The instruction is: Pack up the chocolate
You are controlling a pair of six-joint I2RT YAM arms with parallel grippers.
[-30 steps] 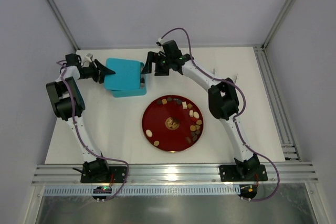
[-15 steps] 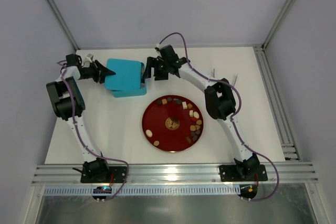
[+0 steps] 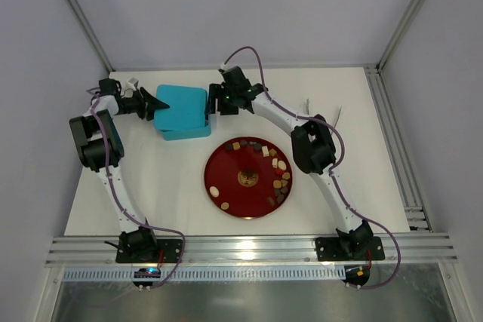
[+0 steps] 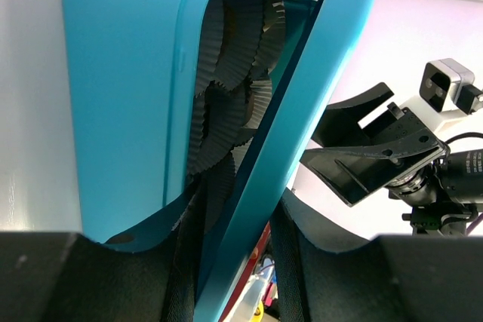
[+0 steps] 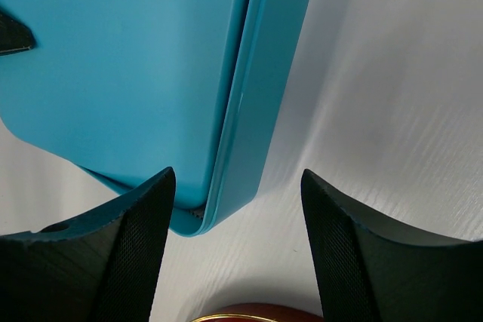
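Note:
The chocolate (image 3: 281,182), several small brown, tan and white pieces, lies on the red plate (image 3: 230,186) at the table's middle. Behind it stands a blue box (image 3: 181,111). My left gripper (image 3: 161,102) is shut on the edge of the box's lid (image 4: 302,111) and holds it ajar. Black paper cups (image 4: 234,73) show in the gap. My right gripper (image 3: 210,105) is open at the box's right side. The box's near corner (image 5: 226,186) sits just inside its left finger (image 5: 136,246), apart from the right one.
The right gripper's black body (image 4: 377,148) shows beyond the lid in the left wrist view. The plate's rim (image 5: 249,314) lies just below the right gripper's fingers. White table (image 3: 355,148) stretches right of the plate, with a metal rail (image 3: 392,148) along its edge.
My right gripper has moved down at the box's right side and its jaws have narrowed. The left gripper and the lid have shifted slightly right.

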